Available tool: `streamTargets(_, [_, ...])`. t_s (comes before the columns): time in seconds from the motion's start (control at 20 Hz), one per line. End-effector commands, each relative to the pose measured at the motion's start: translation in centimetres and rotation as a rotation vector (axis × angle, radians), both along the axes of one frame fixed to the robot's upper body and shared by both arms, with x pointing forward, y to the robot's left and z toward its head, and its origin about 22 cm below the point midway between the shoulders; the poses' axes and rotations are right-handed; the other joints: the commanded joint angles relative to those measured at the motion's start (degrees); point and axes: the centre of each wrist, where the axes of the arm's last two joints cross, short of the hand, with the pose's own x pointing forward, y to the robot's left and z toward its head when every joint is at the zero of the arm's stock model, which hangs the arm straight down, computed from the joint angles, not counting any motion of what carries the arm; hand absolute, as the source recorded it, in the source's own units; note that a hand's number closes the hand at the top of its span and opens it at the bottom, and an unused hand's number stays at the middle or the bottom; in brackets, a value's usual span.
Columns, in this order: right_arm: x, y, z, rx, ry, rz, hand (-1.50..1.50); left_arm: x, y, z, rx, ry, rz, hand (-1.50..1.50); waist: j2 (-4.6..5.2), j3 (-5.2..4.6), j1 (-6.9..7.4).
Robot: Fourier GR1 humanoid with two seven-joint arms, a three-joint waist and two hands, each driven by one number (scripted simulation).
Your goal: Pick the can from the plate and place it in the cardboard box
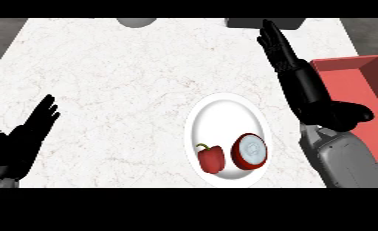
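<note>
A white plate [225,107] lies on the marble counter, right of the middle. On its near part rests a red can [249,151], pale end facing up, with a red bell pepper [210,159] just to its left. My right hand [306,87] is open, fingers straight and pointing to the far edge; it sits right of the plate, apart from the can, holding nothing. A salmon-red box [347,77] stands at the right edge, just beyond that hand. My left hand [31,127] rests open at the lower left, far from the plate.
A grey round object [136,22] and a dark grey block [247,23] sit at the counter's far edge. Bare marble spreads between my left hand and the plate.
</note>
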Motion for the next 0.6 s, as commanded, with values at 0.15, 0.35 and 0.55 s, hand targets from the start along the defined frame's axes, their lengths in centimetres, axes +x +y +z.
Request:
streamTargets(0.15, [1.0,-3.6,6.7,-0.055,-0.13,0.14,-1.5,3.6,-2.9,5.0,0.139,-0.304,-0.24,0.0,-1.28,1.49,-2.61])
streamTargets(0.35, [1.2,-8.1,8.1,-0.452,-0.129,0.125,-1.5,5.1,-6.1,6.3,0.183,-0.434,-0.394,0.0,-0.78,1.46,-4.21])
streamTargets(0.55, [0.7,-12.0,6.2,-0.423,-0.193,0.243,-1.5,5.5,-6.6,5.3,0.179,-0.447,-0.452,0.0,-0.82,1.53,-2.07])
